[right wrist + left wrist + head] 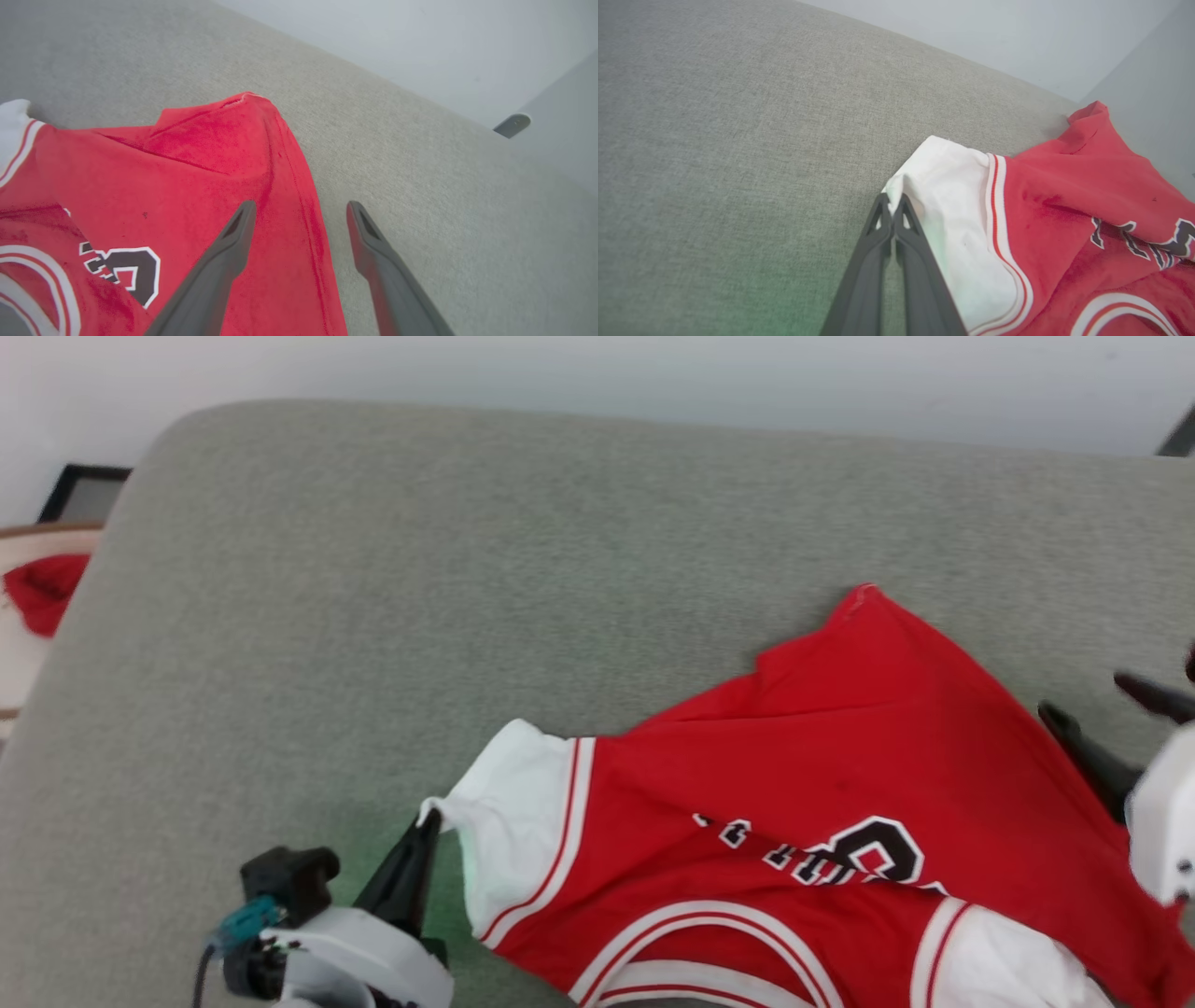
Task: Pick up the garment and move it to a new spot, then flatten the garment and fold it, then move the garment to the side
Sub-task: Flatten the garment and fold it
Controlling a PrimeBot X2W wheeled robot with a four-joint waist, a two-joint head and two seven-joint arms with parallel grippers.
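The garment [840,756] lies rumpled on the cushion's [467,569] near right part. The left gripper [893,204] pinches its white sleeve corner; the right gripper [301,210], spread, straddles its side edge. Risk: so slight a pinch may slip under pull. Count: one garment on the cushion, two grippers, one cushion.

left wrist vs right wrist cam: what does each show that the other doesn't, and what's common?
Left wrist view: left gripper, fingers shut on the corner of the white short sleeve. Right wrist view: right gripper, open, astride the side edge of the bright red jersey T-shirt; the black-and-white number; a dark grey rounded object at the far edge. Both: the shirt, its red-white striped trim, the grey woven fabric surface and the pale wall.
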